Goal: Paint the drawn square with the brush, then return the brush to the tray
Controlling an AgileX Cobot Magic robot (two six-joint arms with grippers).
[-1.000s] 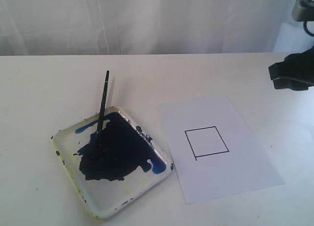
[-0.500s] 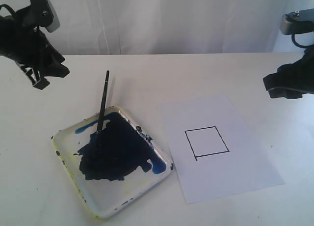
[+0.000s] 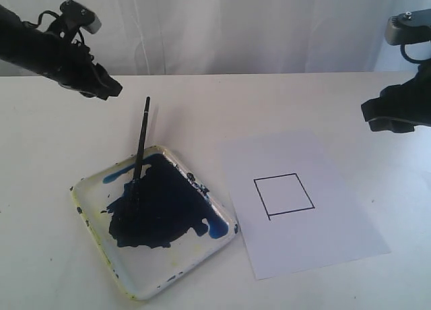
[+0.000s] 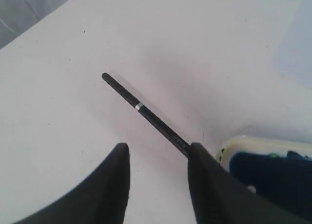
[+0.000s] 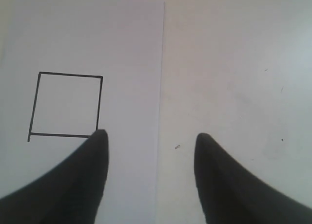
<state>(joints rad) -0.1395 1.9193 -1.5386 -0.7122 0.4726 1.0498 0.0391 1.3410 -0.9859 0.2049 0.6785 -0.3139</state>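
Nearest, flat on the white desk [image 3: 54, 141]: the tray [image 3: 151, 271], shallow and square, yellowish along the rim, mostly covered inside by a blue-black blotch [image 3: 168, 209]. In that blotch, bristles down: the brush [image 3: 140, 155]. Crosses the tray's far rim with the handle rising past it. Long axis close to front-to-back, free end pointing away from the camera, upward and a touch to the right. Shows a thin pale band partway along the handle in the left wrist view.

Just beside the tray on the right, contact impossible to judge: a white paper sheet [image 3: 316, 246], lying flat. Near its middle, the drawn square [image 3: 283, 195], black in outline, plain white inside, with a short tail at the near left corner.

Farther back on the left, raised above the desk, near the brush's free end and not touching it: the left hand [image 4: 158, 151], fingers spread, gripping nothing. Farther back on the right, in the air past the sheet's far right corner: the right hand [image 5: 151, 135], likewise spread and empty, looking down on the sheet's edge beside the square.

Behind everything: a white curtain [image 3: 222, 27].
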